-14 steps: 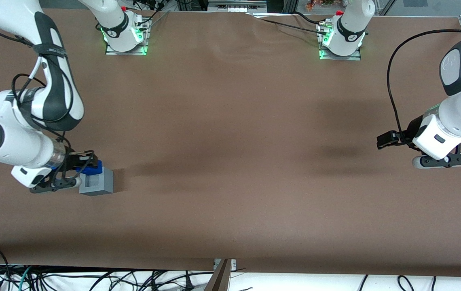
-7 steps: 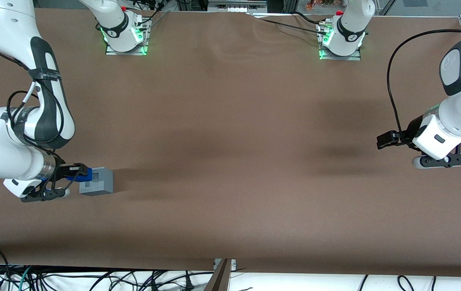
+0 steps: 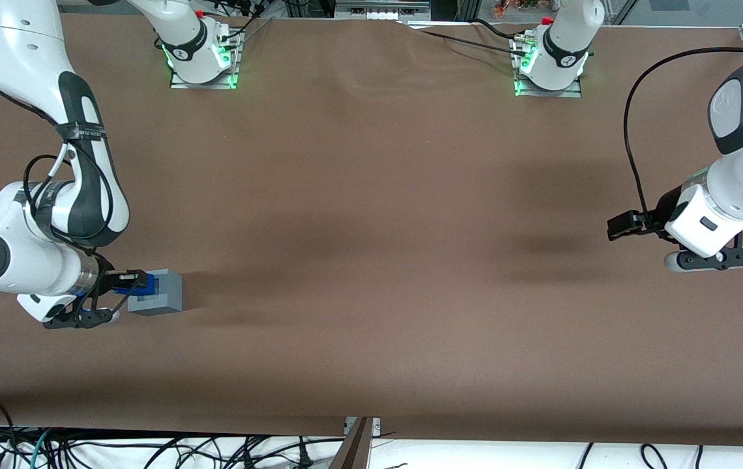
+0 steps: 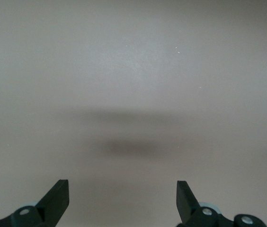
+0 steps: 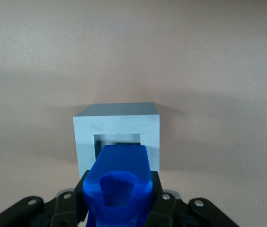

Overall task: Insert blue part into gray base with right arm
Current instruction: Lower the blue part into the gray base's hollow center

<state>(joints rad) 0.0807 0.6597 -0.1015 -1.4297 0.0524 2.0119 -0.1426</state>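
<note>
A: We see the right arm (image 3: 32, 260) low at the working arm's end of the brown table (image 3: 371, 228), its gripper (image 3: 125, 281) clamped on the blue part (image 3: 143, 282).

B: And the part is held right above the gray base (image 3: 161, 293), over its opening. From the wrist we look past the blue part (image 5: 119, 182) into the cube's (image 5: 117, 137) square opening.

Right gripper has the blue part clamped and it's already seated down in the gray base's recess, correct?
Not seated. The gripper is shut on the blue part, but the right wrist view shows the part outside the gray base, just above its recess, which is visibly unfilled. The front view agrees: the part is held above the base at the working arm's end of the table.
</note>
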